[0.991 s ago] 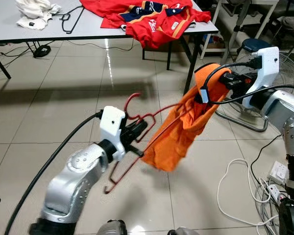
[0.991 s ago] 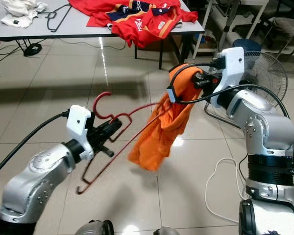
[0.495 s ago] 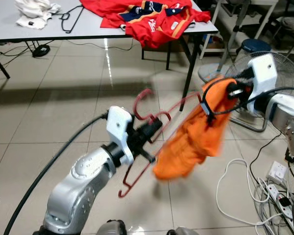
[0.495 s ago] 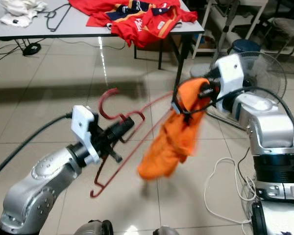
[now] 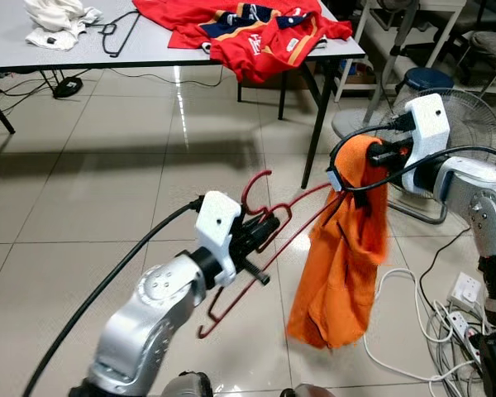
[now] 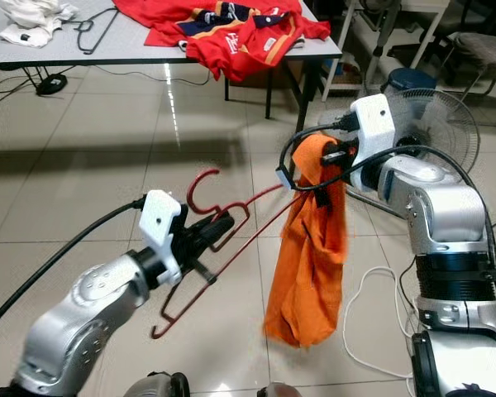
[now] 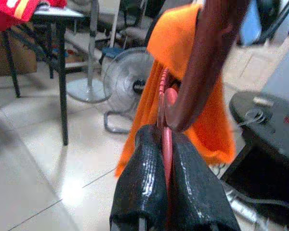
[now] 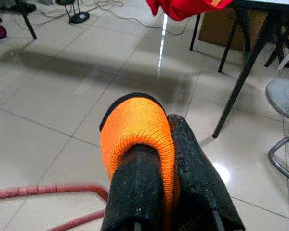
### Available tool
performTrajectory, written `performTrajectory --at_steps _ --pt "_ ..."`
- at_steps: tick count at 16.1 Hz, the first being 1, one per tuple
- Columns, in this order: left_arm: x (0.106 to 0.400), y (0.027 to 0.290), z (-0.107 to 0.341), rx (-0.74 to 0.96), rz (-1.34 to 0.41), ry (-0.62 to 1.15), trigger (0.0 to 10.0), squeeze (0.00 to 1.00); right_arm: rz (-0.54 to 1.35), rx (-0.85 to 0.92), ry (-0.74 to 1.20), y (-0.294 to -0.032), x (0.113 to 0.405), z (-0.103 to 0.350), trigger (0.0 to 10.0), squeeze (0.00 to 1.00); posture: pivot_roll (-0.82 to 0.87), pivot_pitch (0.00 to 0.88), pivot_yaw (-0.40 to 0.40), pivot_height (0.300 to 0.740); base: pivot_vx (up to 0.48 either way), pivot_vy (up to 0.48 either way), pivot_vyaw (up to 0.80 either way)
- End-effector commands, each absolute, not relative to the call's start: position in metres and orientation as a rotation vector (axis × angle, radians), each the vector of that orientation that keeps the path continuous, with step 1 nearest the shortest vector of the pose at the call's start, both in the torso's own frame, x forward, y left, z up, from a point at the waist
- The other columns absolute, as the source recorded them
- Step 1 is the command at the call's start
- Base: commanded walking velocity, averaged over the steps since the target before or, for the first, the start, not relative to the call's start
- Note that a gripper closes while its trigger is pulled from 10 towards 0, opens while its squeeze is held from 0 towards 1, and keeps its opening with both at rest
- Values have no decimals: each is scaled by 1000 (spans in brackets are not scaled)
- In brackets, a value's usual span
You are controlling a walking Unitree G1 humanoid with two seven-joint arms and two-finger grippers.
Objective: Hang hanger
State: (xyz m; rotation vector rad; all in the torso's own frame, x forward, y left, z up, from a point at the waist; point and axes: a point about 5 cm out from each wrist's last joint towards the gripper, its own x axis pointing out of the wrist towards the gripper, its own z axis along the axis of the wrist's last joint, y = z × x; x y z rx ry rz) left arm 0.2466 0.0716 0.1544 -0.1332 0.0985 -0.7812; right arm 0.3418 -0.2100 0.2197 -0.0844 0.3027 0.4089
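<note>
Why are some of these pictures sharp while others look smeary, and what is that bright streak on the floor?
Both eye views are sharp; the streak is light glaring off the glossy floor tiles. In the left wrist view the red hanger sits too close and blurs. In the right wrist view the orange garment is crisp, the background softer.

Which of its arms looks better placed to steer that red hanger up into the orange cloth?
Probably the left: its left gripper is shut on the red wire hanger, whose far arm reaches the hanging orange cloth. The right gripper is holding that cloth up.

Hanger dark red; hanging garment plain orange; jersey red with navy, yellow trim; surface grey.
</note>
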Motion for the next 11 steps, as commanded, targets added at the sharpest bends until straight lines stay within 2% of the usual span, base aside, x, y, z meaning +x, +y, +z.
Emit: performTrajectory --at_steps 1,4,5,9,11 --pt "249 70 163 -167 -781 56 10000 0 396 -131 293 -213 341 224 10000 0 -163 69 -52 740 0 0 0" --pt "258 86 166 -174 -742 41 10000 0 325 -148 308 -224 351 220 10000 0 -166 65 -68 740 0 0 0" --pt "257 93 166 -194 -775 60 10000 0 302 -120 313 -227 357 219 10000 0 -158 69 -64 740 0 0 0" --pt "244 93 167 -207 -956 117 10000 0 301 -47 322 -226 365 218 10000 0 -143 71 -56 740 0 0 0" --pt "243 92 166 -195 -980 149 10000 0 303 -42 321 -224 366 218 10000 0 -138 71 -52 740 0 0 0"
